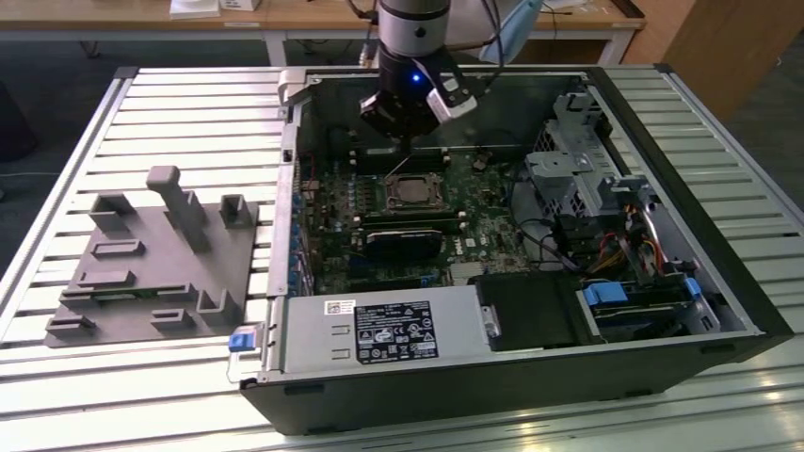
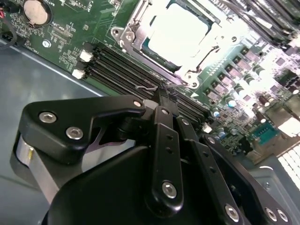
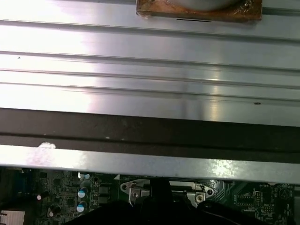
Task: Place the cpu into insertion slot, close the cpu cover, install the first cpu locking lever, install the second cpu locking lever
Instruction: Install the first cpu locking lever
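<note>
- The grey moulded fixture (image 1: 151, 259) lies on the slatted metal table (image 1: 188, 113). It is outside the open computer case (image 1: 503, 400), well off to the exterior view's left of the insertion slot (image 1: 388, 195).
- The labelled power supply box (image 1: 377, 334) sits inside the case on the near side of the insertion slot, a little to the exterior view's left.
- A coin battery (image 2: 36, 11) sits on the green board (image 2: 70, 42), apart from the insertion slot and off one of its corners.
- The long black memory slots (image 2: 117, 63) run between the insertion slot and the fingertips.
- The gripper (image 2: 162, 91) hangs just behind the insertion slot in the exterior view. Its fingers (image 2: 166, 140) are drawn together to a single tip.
- A thin wire locking lever (image 2: 146, 87) ends right at that tip. I cannot tell whether the wire is pinched or only touched.
- The cpu (image 2: 178, 30) lies in the insertion slot with its pale metal face up.
- The cpu cover (image 2: 138, 18) is down flat around the cpu, which shows through its window.
- The silver drive cage (image 1: 571, 174) stands to the exterior view's right of the insertion slot. Coloured cables (image 1: 628, 250) run nearer the camera from the cage.
</note>
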`<state>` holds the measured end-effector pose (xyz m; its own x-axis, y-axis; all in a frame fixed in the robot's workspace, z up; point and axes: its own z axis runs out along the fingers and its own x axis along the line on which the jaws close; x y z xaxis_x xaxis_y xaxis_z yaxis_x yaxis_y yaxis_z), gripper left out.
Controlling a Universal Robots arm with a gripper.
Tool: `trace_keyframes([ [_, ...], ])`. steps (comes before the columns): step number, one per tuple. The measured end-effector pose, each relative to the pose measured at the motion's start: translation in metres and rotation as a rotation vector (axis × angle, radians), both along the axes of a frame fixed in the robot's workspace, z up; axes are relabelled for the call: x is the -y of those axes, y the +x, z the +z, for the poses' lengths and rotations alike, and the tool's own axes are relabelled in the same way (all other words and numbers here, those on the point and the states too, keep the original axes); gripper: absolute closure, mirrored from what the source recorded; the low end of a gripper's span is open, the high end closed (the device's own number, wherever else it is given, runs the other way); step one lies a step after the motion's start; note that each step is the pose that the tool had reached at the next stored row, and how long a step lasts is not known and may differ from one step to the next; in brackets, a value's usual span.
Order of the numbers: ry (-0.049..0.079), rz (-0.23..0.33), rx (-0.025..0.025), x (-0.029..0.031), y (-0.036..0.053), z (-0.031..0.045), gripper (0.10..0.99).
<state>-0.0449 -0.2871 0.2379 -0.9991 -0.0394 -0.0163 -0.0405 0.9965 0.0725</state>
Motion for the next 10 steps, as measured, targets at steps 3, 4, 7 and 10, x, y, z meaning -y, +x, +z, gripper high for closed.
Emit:
trace_keyframes([
  [3, 0.0, 0.001, -0.0001, -0.0012, 0.0017, -0.002, 0.98],
  [4, 0.0, 0.001, -0.0001, -0.0014, 0.0026, -0.0026, 0.98],
  [7, 0.0, 0.001, -0.0003, -0.0018, 0.0072, -0.0047, 0.98],
  [10, 0.0, 0.002, -0.0011, -0.0018, 0.0112, -0.0073, 0.98],
])
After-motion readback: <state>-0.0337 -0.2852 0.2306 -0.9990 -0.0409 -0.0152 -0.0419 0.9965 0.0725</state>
